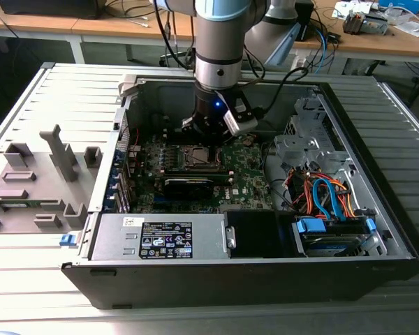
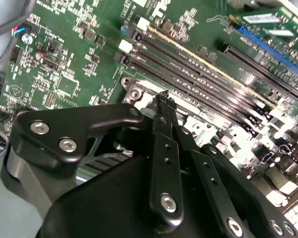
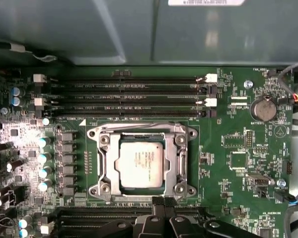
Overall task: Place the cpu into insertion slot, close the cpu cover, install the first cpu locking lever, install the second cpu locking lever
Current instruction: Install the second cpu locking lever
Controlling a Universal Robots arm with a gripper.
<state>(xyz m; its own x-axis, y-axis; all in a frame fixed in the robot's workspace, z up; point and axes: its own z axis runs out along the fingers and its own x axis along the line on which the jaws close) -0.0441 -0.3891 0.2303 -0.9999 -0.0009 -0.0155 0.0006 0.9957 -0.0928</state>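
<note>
The cpu [image 3: 141,163], a silver-grey square, lies flat in the insertion slot [image 3: 105,163] on the green board. The silver cpu cover [image 3: 178,166] lies down around it as a frame, with the chip's top showing through the cut-out. A thin wire lever [image 3: 134,131] runs along one side of the frame. My gripper [image 3: 164,202] hovers just off the socket's edge, its black fingers [image 2: 161,106] pressed together with nothing between them. In the exterior view the gripper [image 1: 211,131] hangs right above the socket [image 1: 199,157].
Long black memory slots [image 3: 129,96] run beside the socket, with capacitors [image 3: 43,158] and a coin battery [image 3: 264,109] around it. The open case has a power supply [image 1: 164,237], a drive cage with coloured cables [image 1: 328,199], and metal walls [image 1: 112,174] on every side.
</note>
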